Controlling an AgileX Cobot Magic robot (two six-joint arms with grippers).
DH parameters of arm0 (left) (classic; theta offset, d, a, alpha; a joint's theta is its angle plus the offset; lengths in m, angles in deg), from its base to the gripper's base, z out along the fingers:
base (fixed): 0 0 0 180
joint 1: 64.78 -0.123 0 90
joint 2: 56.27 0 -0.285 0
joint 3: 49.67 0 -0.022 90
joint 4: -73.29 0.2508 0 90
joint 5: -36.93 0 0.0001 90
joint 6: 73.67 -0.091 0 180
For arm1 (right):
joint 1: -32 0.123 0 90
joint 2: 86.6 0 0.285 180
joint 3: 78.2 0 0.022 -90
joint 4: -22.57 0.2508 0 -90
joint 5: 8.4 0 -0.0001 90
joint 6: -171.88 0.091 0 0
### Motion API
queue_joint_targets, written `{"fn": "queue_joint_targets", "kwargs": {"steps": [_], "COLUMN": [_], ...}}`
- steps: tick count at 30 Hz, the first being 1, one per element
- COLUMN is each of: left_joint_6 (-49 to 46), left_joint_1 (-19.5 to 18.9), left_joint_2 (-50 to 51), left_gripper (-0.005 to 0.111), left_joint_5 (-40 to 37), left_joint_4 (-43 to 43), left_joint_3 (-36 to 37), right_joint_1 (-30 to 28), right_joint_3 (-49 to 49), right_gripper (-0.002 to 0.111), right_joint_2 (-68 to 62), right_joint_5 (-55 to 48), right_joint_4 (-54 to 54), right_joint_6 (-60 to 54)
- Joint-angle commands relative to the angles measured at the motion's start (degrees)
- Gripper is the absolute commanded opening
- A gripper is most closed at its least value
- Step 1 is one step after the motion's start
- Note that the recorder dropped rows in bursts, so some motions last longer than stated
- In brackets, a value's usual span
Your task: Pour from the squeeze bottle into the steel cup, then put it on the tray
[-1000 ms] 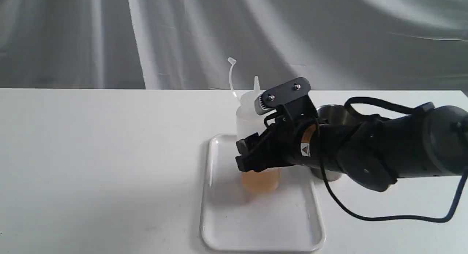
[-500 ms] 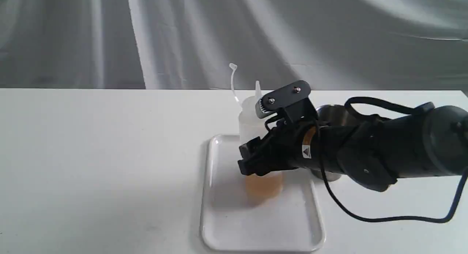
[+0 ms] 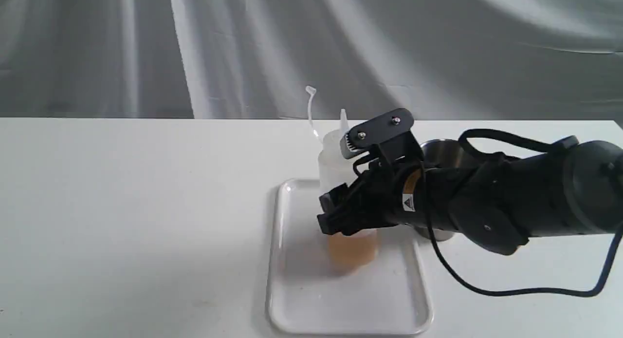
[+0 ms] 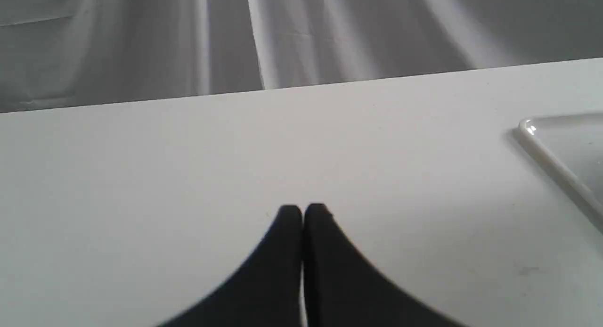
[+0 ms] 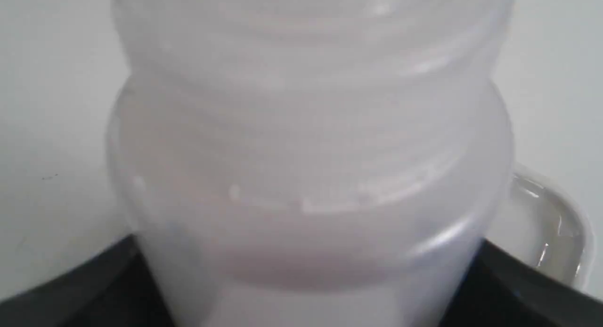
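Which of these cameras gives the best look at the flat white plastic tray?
The exterior view: the flat white plastic tray shows nearly whole, only partly hidden by the translucent squeeze bottle and the black arm. The left wrist view catches just one rounded corner; the right wrist view just a bit of rim behind the bottle.

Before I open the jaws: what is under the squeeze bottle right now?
The tray lies under the squeeze bottle, whose amber-filled base is inside its rim. Whether the base touches the tray cannot be told. The right gripper covers the bottle's middle.
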Motion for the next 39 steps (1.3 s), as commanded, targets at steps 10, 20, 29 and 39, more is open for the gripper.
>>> {"fn": "queue_joint_targets", "kwargs": {"steps": [10, 20, 29, 39], "left_joint_6": [0.1, 0.2, 0.0, 0.0], "left_joint_1": [-0.1, -0.1, -0.1, -0.1], "left_joint_2": [-0.1, -0.1, -0.1, -0.1], "left_gripper": [0.0, 0.0, 0.0, 0.0], "left_joint_5": [0.4, 0.4, 0.4, 0.4], "left_joint_4": [0.0, 0.0, 0.0, 0.0], "left_joint_3": [0.3, 0.3, 0.3, 0.3], "right_joint_1": [0.1, 0.1, 0.2, 0.2], "right_joint_3": [0.0, 0.0, 1.4, 10.3], "right_gripper": [0.055, 0.088, 0.088, 0.088], "right_joint_2": [0.7, 2.1, 14.3, 42.1], "right_joint_5": [1.0, 1.0, 0.9, -4.0], "right_joint_4": [0.5, 0.5, 0.5, 0.5], "right_joint_6": [-0.4, -0.1, -0.1, -0.1]}}
